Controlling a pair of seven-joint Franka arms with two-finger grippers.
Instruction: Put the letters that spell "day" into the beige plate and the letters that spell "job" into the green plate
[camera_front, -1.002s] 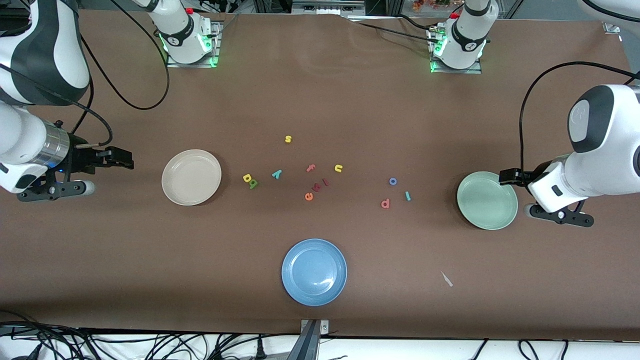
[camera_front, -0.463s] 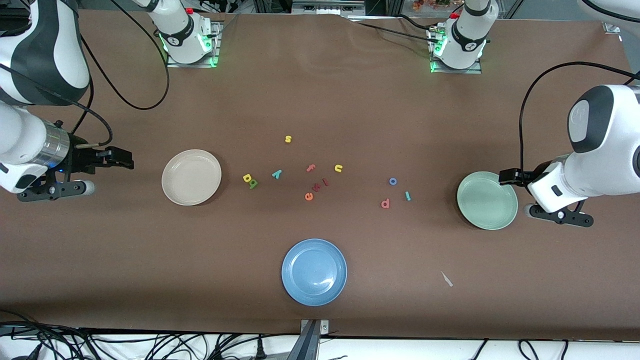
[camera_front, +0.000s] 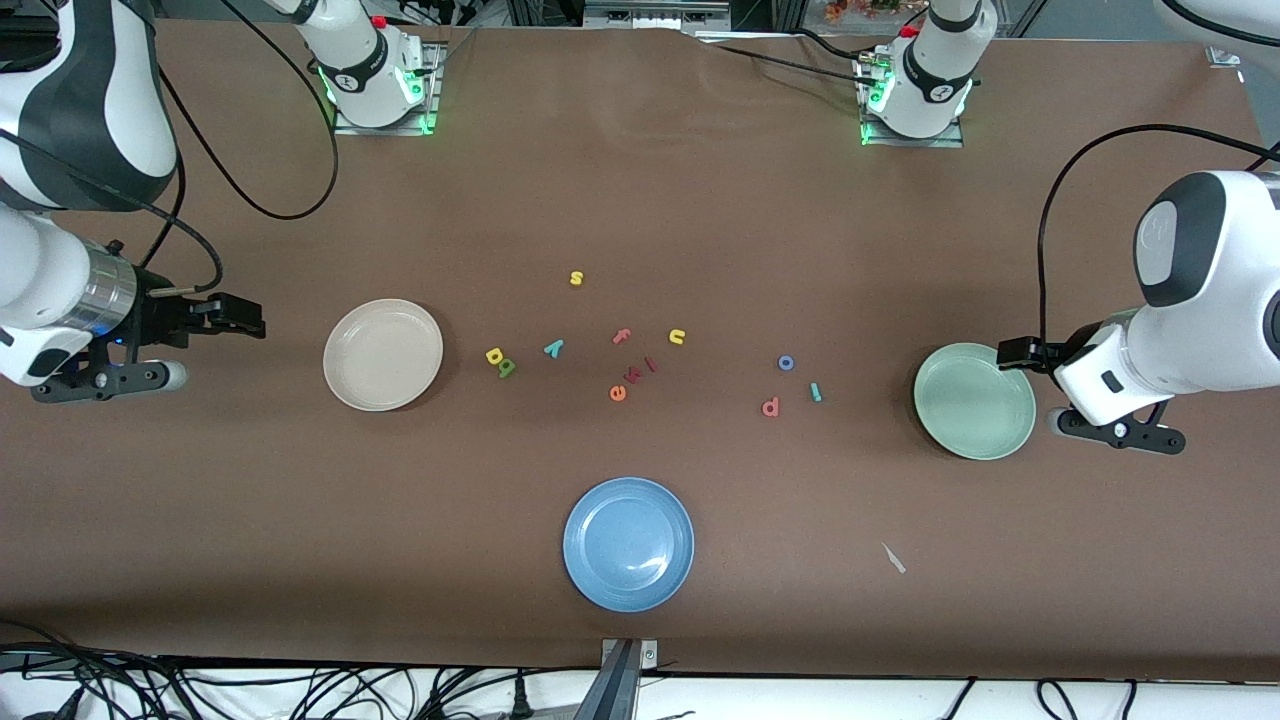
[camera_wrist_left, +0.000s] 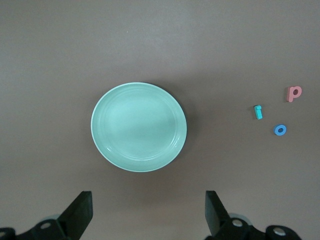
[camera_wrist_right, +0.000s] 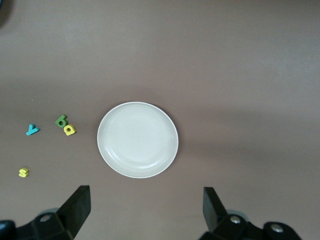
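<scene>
While both plates, the beige plate (camera_front: 383, 355) and the green plate (camera_front: 975, 401), sit empty, all the letters remain on the table (camera_front: 640, 200); the left hand (camera_wrist_left: 147, 212) and the right hand (camera_wrist_right: 145, 210) hang spread apart, holding nothing.

Both plates (camera_front: 383, 355) empty; letters (camera_front: 506, 367) on table.

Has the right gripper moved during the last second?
Hardly. The right gripper has stayed almost still by the beige plate, at the right arm's end of the table; it is open.

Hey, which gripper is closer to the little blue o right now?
Left. The left gripper hovers at the green plate beside the blue o; the right gripper is at the right arm's end of the table by the beige plate.
</scene>
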